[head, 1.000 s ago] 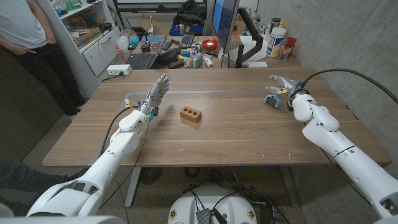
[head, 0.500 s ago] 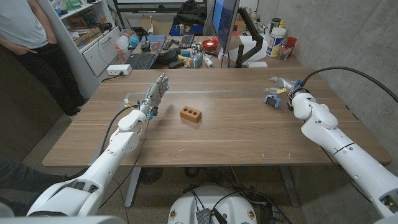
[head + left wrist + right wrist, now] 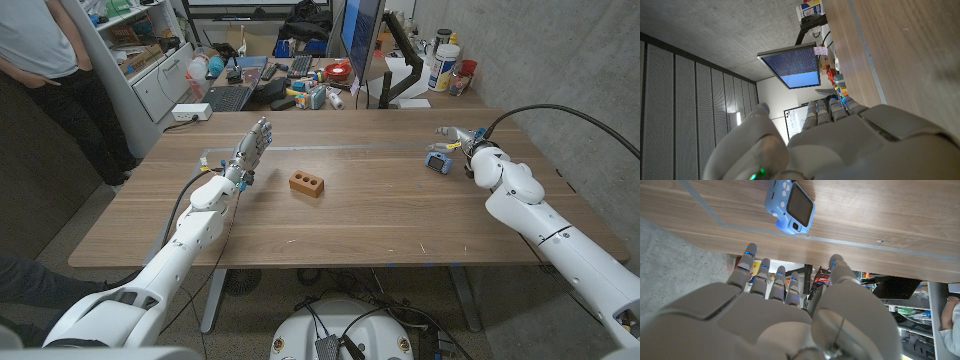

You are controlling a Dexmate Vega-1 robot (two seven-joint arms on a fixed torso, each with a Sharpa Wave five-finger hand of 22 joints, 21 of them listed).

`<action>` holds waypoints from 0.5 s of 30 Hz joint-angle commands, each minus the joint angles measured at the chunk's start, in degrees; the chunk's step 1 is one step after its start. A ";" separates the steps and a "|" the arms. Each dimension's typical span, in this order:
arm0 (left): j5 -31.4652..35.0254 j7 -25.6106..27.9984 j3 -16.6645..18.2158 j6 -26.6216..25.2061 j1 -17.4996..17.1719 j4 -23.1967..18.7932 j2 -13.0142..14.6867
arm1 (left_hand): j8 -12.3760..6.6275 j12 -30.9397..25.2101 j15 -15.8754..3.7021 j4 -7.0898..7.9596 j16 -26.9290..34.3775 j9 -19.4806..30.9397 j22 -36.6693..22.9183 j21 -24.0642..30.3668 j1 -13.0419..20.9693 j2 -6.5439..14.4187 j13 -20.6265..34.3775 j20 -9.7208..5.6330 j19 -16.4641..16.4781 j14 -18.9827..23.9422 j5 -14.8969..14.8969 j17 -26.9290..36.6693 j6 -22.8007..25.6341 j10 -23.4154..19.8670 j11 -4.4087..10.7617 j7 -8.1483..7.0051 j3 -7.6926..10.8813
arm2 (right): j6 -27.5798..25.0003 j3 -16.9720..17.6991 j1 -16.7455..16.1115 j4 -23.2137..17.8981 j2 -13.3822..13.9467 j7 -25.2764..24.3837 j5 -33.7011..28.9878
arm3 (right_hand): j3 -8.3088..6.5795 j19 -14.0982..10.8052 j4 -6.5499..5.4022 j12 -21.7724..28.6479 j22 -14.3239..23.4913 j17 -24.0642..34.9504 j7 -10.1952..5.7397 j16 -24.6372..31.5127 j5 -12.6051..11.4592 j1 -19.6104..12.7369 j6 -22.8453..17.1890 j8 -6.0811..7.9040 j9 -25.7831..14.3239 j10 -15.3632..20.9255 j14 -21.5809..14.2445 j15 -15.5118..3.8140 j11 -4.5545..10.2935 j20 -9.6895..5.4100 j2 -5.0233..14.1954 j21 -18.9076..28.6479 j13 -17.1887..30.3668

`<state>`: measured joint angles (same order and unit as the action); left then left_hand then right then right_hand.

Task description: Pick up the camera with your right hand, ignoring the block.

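Note:
A small blue camera (image 3: pixel 437 161) lies on the wooden table (image 3: pixel 380 210) at the far right; its screen faces up in the right wrist view, where the camera (image 3: pixel 790 207) sits beyond my fingertips (image 3: pixel 769 270). My right hand (image 3: pixel 458 140) hovers open just behind and right of the camera, fingers spread, not touching it. A brown block (image 3: pixel 307 183) with holes sits mid-table. My left hand (image 3: pixel 251 152) is open, fingers extended, left of the block and apart from it; the left hand (image 3: pixel 840 140) holds nothing.
A strip of tape (image 3: pixel 330 149) runs across the table behind the block. Beyond the far edge stand a cluttered desk with a laptop (image 3: pixel 232 95), a monitor (image 3: pixel 360 35) and bottles (image 3: pixel 445 66). A person (image 3: pixel 50 60) stands at the back left.
My right hand has crept slightly back and to the right above the camera. The camera, block and left hand have not moved.

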<state>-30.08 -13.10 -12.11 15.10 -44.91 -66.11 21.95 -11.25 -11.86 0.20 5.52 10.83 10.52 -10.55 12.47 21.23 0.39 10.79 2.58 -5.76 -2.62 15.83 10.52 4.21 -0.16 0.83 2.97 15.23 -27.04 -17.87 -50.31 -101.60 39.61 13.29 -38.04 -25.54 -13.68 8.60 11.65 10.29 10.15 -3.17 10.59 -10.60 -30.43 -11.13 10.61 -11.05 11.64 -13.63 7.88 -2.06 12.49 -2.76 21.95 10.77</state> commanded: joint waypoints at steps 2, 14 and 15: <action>0.08 0.71 0.08 -0.49 -0.78 -1.34 0.23 | -0.27 0.12 0.28 -0.02 0.13 0.20 -0.06 -0.32 0.35 0.51 0.30 -0.05 -0.01 -0.07 -0.01 0.17 0.20 0.14 -0.10 0.11 -0.18 | -0.98 -1.67 1.92 1.57 0.70 2.84 -0.56 | -0.09 -0.59 0.15 -0.08 0.06 0.10 0.06 0.18 -0.42 -0.05 0.47 0.01 -0.12 -0.50 -0.15 0.31 -0.07 -0.04 -0.79 0.27 0.35; 0.08 0.72 0.10 -0.50 -0.70 -1.35 0.31 | -0.26 0.11 0.41 -0.01 0.14 0.21 -0.06 -0.39 0.38 0.56 0.30 -0.04 -0.10 -0.03 -0.02 0.18 0.26 0.11 -0.09 0.13 -0.27 | -2.09 -3.00 3.45 3.32 0.45 4.67 -0.56 | 0.00 -0.91 0.27 0.00 0.03 0.10 -0.04 0.29 -0.52 -0.32 0.62 0.13 -0.12 -0.66 -0.49 0.33 -0.10 0.03 -1.19 0.00 0.35; 0.10 0.72 0.09 -0.49 -0.68 -1.32 0.32 | -0.27 0.11 0.38 -0.01 0.15 0.21 -0.06 -0.39 0.38 0.56 0.30 -0.01 -0.09 -0.01 -0.03 0.18 0.27 0.11 -0.08 0.12 -0.28 | -2.64 -3.15 3.61 3.45 0.23 4.74 -0.73 | 0.00 -0.94 0.28 0.02 0.03 0.10 -0.04 0.34 -0.54 -0.35 0.63 0.15 -0.12 -0.65 -0.63 0.35 -0.10 0.03 -1.23 -0.03 0.35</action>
<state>-30.01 -12.43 -12.07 14.66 -45.57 -67.32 22.18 -11.25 -11.86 0.20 5.52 10.83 10.52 -10.54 12.47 21.46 0.62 10.79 2.58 -5.76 -2.62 15.83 10.52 4.20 -0.16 0.83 2.97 15.24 -28.50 -19.69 -48.19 -99.66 40.00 16.24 -38.52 -25.54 -14.01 8.61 11.65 10.12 10.15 -3.06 10.59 -10.82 -30.64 -10.63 10.63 -11.05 11.03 -13.64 7.89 -2.05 12.78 -3.46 21.95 10.77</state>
